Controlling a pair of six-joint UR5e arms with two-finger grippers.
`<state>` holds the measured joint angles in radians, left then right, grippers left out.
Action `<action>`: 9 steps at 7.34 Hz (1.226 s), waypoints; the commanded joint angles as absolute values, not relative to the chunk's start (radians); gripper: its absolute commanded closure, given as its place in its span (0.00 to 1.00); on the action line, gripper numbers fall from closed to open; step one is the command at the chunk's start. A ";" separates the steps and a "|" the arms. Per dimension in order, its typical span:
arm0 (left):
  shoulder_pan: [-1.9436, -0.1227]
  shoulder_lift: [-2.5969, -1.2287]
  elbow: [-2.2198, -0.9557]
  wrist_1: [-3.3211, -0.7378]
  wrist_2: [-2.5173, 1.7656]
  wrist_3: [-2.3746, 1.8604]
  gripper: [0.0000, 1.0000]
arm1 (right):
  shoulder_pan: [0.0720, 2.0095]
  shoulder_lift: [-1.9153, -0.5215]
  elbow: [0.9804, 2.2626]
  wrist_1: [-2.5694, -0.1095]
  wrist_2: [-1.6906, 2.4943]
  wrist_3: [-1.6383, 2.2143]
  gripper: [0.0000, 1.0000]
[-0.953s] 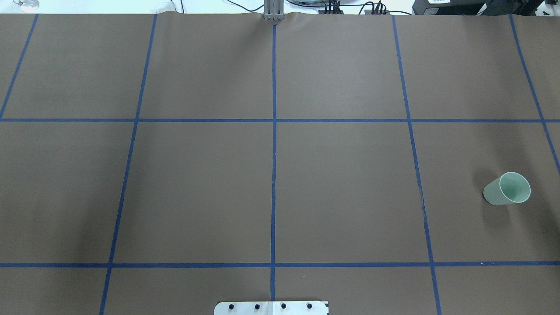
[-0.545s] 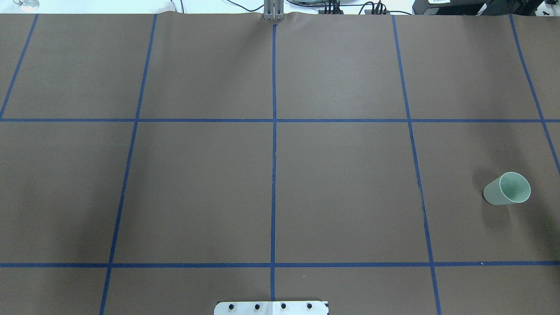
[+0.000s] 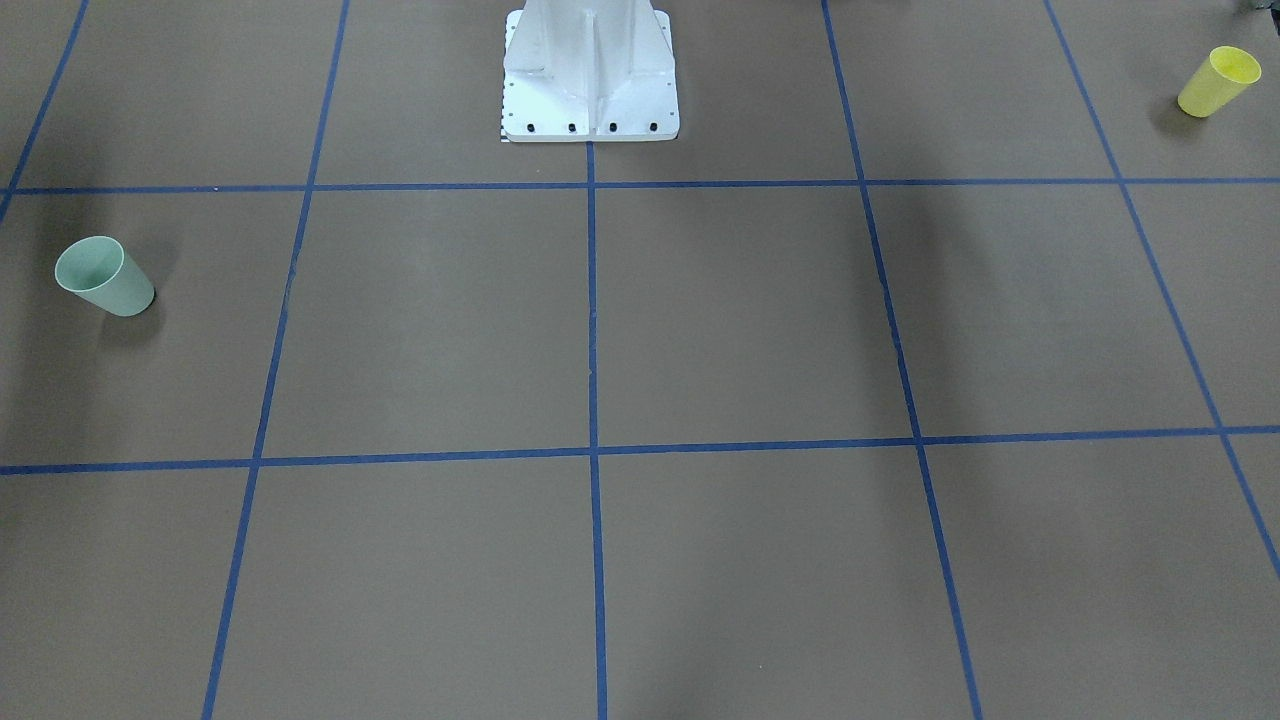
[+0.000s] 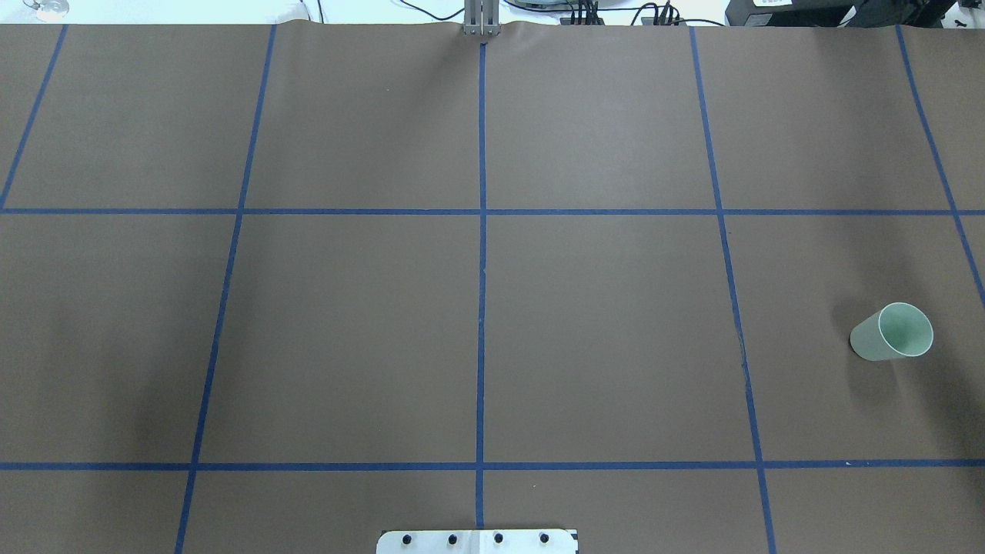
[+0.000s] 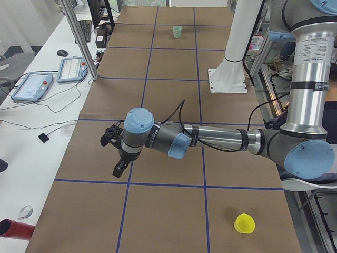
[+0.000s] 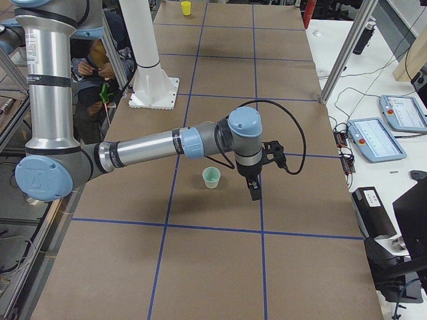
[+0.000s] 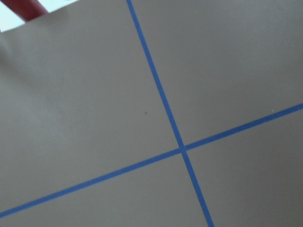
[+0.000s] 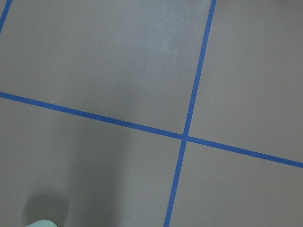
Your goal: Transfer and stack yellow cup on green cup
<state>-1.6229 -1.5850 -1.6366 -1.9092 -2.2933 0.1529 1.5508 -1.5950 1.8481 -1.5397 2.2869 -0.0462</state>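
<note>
Yellow cup [image 3: 1218,80] stands upright at the worktop's [image 4: 600,323] left end, green cup [image 4: 893,332] upright well apart at the right end, & we see left pincer [image 5: 117,172] and right pincer [image 6: 253,192] holding neither cup, tho how far open we can't tell.

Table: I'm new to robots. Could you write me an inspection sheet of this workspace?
Surface: brown table cover with a blue tape grid.
Job's things: yellow cup upright at the robot's left end; green cup upright at its right end.
Clutter: nothing seen.
Grippers: left gripper and right gripper hang above the table, holding nothing; open or shut, cannot tell.
Cables: black cable loops at each wrist.
Surroundings: tablet on side desk; person behind robot.
</note>
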 commanded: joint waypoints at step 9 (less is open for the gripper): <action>-1.499 -1.367 -1.808 -2.217 -1.737 -0.663 0.00 | 1.551 -1.632 1.842 -1.511 2.309 0.053 0.00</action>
